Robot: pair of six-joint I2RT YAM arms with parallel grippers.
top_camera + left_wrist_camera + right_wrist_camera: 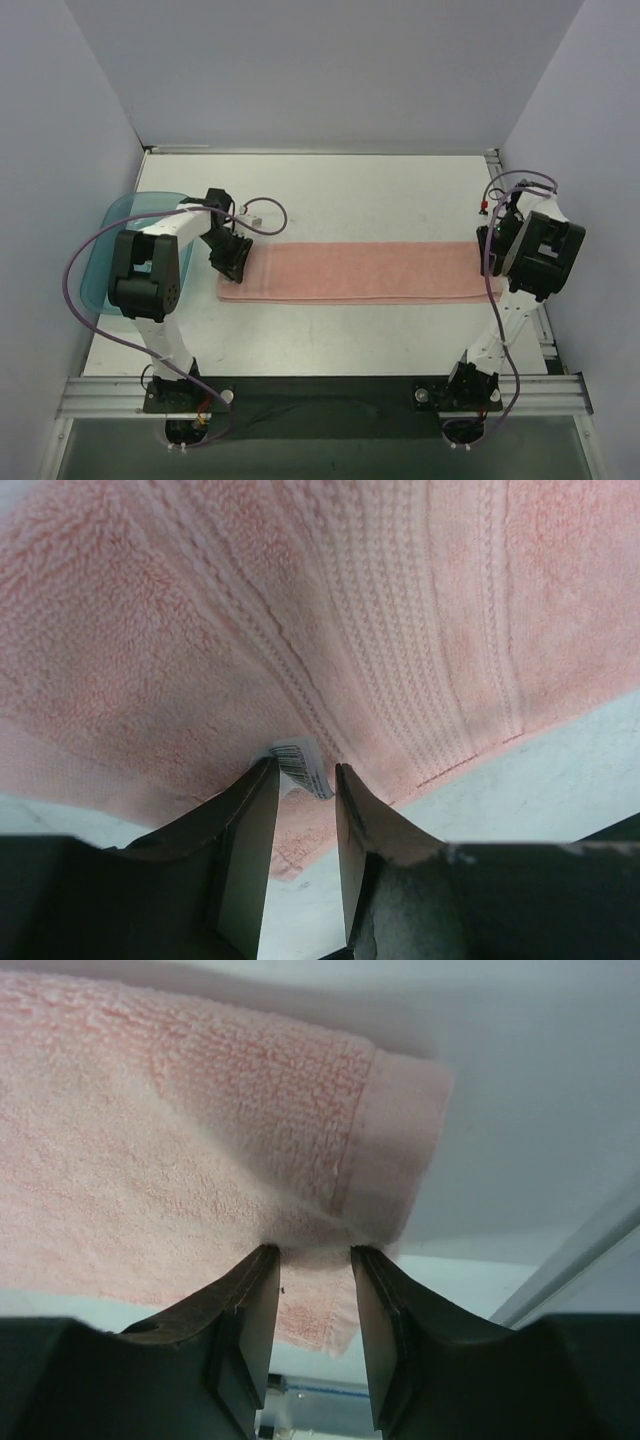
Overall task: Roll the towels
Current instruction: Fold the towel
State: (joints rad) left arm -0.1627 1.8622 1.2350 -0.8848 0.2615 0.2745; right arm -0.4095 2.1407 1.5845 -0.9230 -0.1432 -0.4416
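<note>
The salmon-pink towel [360, 272] lies as a long folded strip across the middle of the table. My left gripper [235, 262] is at its left end. In the left wrist view its jaws [307, 770] stand narrowly apart, just over the towel [300, 600] near its woven bands, with a white barcode label [300, 763] between the tips. My right gripper [492, 255] is at the towel's right end. In the right wrist view its tips [315, 1250] stand open over the towel [150, 1160] near the hemmed corner, and the cloth puckers there.
A translucent teal tray [110, 240] sits at the left edge beside the left arm. Purple cables loop off both arms. White walls close in the left, right and back. A metal rail [320, 395] runs along the near edge.
</note>
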